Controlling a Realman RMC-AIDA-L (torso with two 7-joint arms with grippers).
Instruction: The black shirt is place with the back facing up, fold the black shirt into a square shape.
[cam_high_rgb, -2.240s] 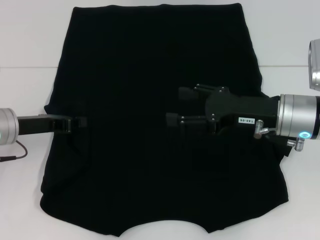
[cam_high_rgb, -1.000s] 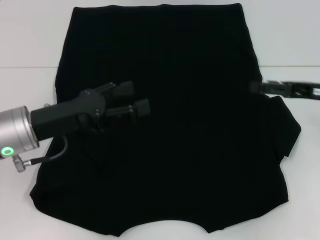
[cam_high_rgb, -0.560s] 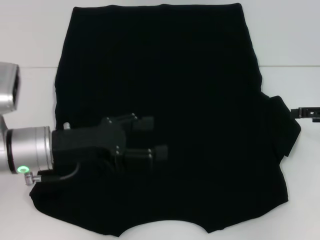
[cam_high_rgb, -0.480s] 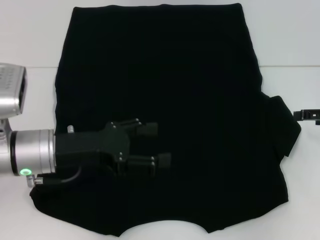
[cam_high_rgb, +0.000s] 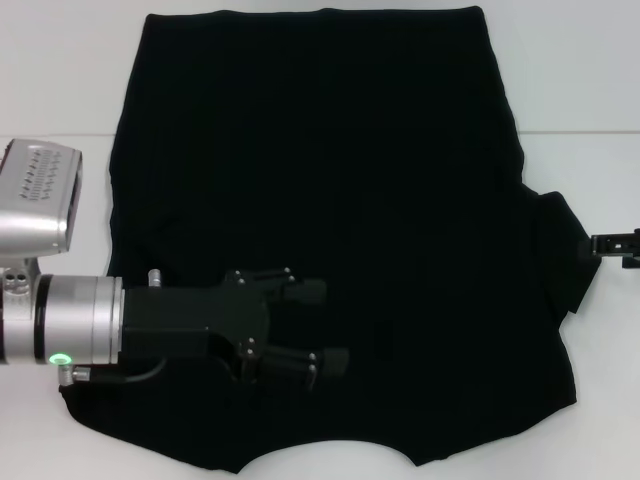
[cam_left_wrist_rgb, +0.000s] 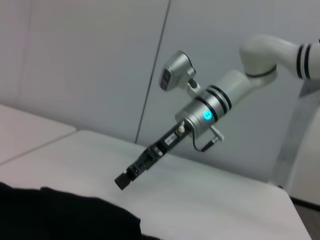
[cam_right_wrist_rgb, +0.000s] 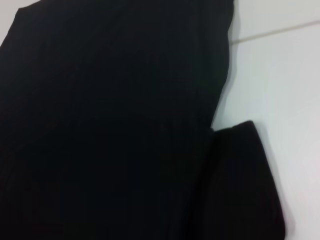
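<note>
The black shirt (cam_high_rgb: 330, 150) lies spread flat on the white table (cam_high_rgb: 50, 80) and fills most of the head view. Its right sleeve (cam_high_rgb: 562, 255) sticks out at the right edge. My left gripper (cam_high_rgb: 325, 325) hovers over the shirt's near-left part, open, with its two fingers apart and nothing visibly between them. Only the tip of my right gripper (cam_high_rgb: 612, 243) shows, over the sleeve's outer edge. The left wrist view shows the right gripper (cam_left_wrist_rgb: 126, 179) at the shirt's edge (cam_left_wrist_rgb: 60, 220). In the right wrist view the shirt (cam_right_wrist_rgb: 100, 125) and the sleeve (cam_right_wrist_rgb: 245, 180) appear.
White table surface borders the shirt on the left (cam_high_rgb: 50, 250) and right (cam_high_rgb: 600, 100). A seam line (cam_high_rgb: 580, 131) crosses the table. The silver left forearm (cam_high_rgb: 60, 320) rests over the shirt's near-left corner. A grey wall (cam_left_wrist_rgb: 100, 60) stands behind the table.
My left gripper swung in from the left edge over the shirt, then slid toward the near side. The right gripper withdrew from the shirt's middle to the right edge.
</note>
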